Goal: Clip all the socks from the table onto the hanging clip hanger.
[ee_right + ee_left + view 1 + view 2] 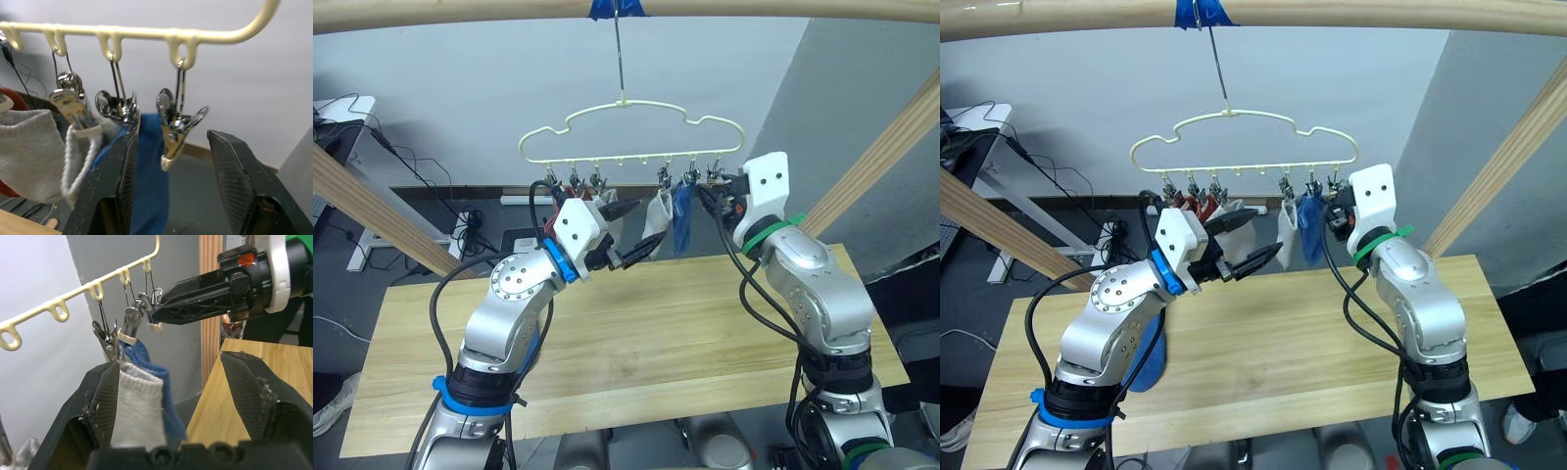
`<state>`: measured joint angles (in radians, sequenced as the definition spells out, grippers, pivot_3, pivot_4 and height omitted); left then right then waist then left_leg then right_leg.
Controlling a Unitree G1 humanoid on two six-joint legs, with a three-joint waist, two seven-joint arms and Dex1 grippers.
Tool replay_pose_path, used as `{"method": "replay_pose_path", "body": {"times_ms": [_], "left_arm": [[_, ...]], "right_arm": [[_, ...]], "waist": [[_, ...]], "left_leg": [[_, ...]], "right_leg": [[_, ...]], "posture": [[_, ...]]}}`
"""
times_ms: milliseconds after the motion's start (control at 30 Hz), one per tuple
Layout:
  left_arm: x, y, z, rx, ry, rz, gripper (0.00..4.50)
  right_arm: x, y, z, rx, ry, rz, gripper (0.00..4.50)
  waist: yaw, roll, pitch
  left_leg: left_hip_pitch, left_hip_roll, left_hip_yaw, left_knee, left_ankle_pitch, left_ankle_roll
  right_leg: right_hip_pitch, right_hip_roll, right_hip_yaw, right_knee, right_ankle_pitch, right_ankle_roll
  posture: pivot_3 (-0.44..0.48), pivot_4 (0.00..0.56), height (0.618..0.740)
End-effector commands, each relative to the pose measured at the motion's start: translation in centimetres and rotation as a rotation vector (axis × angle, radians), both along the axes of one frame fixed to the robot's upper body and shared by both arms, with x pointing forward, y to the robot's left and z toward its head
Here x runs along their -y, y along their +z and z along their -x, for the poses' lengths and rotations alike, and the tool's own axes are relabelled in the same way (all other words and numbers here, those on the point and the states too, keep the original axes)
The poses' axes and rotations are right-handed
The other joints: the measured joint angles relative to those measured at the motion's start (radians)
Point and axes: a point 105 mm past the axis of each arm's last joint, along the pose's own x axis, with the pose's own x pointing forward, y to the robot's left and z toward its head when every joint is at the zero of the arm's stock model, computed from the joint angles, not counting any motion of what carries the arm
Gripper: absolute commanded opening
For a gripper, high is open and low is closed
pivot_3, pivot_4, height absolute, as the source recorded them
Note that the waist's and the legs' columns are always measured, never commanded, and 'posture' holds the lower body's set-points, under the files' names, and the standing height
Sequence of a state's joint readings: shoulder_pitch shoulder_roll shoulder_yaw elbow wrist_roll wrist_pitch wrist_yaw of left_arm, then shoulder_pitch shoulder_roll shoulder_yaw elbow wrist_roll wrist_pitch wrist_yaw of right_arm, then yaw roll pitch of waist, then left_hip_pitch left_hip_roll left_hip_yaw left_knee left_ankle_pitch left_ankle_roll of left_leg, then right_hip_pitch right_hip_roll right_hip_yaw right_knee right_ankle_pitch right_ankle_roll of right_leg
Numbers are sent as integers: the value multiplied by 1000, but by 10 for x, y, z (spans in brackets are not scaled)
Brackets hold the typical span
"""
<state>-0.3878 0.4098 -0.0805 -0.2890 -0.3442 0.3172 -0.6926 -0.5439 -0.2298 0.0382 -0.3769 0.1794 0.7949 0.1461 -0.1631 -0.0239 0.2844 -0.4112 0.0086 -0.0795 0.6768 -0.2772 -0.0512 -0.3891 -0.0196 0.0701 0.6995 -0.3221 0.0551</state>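
The cream clip hanger (628, 124) hangs by its hook from a wooden pole. Rust-red socks (576, 199) hang on its left clips; a light grey sock (657, 217) and a blue sock (682, 221) hang toward the right. My left gripper (641, 227) is open just beside the grey sock (139, 406), which shows between its fingers (105, 401). My right gripper (172, 133) is open around the empty end clip (175, 128), next to the blue sock (149, 176). Another blue sock (1147, 362) lies on the table (705, 323), half hidden behind my left arm.
The round wooden pole (460, 17) crosses overhead, with blue tape (617, 8) at the hook. Slanted wooden beams stand at the left (372, 208) and right (881, 157) of the table. Cables and a desk (342, 117) lie beyond the far left edge.
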Motion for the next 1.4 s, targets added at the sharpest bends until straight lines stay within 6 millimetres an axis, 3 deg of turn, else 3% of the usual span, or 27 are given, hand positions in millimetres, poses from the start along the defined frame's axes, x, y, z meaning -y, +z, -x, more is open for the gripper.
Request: {"method": "replay_pose_path", "body": {"times_ms": [33, 233, 500, 1200, 1267, 1400], "left_arm": [[3, 8, 3, 47, -18, 1, 3637], [3, 7, 3, 50, -18, -6, 3637], [3, 9, 0, 60, -14, -8, 3637], [3, 9, 0, 60, -14, -17, 3637], [3, 9, -1, 60, -14, -18, 3637], [3, 8, -1, 59, -14, -20, 3637]], "right_arm": [[1, 15, -2, 72, -24, 2, 2360], [9, 18, -6, 103, -86, 39, 2360], [8, 19, -4, 75, -145, -45, 2360], [-7, 25, -6, 57, -121, -122, 2360], [-8, 24, -6, 54, -115, -122, 1981], [-9, 24, -7, 53, -109, -120, 1981]], "waist": [[0, 0, 0], [0, 0, 0], [-2, 1, -1], [-4, 1, -6], [-4, 1, -7], [-4, 1, -7]], "left_leg": [[0, 0, 0, 0, 0, 0], [0, 0, 0, 0, 0, 0], [0, 0, 0, 1, 0, 0], [3, -1, 1, 2, 2, 0], [3, -1, 0, 2, 2, 0], [4, -1, 1, 2, 3, -1]], "right_leg": [[0, 0, 0, 0, 0, 0], [0, 0, 0, 0, 0, 0], [0, 0, 0, 2, 0, 0], [-1, 0, 1, 11, 0, 0], [-1, 0, 1, 12, 0, 0], [-1, 0, 1, 13, 0, 0]], "posture": [[-199, 219, 740], [-192, 211, 740], [-197, 203, 740], [-199, 193, 740], [-199, 193, 740], [-200, 193, 740]]}}
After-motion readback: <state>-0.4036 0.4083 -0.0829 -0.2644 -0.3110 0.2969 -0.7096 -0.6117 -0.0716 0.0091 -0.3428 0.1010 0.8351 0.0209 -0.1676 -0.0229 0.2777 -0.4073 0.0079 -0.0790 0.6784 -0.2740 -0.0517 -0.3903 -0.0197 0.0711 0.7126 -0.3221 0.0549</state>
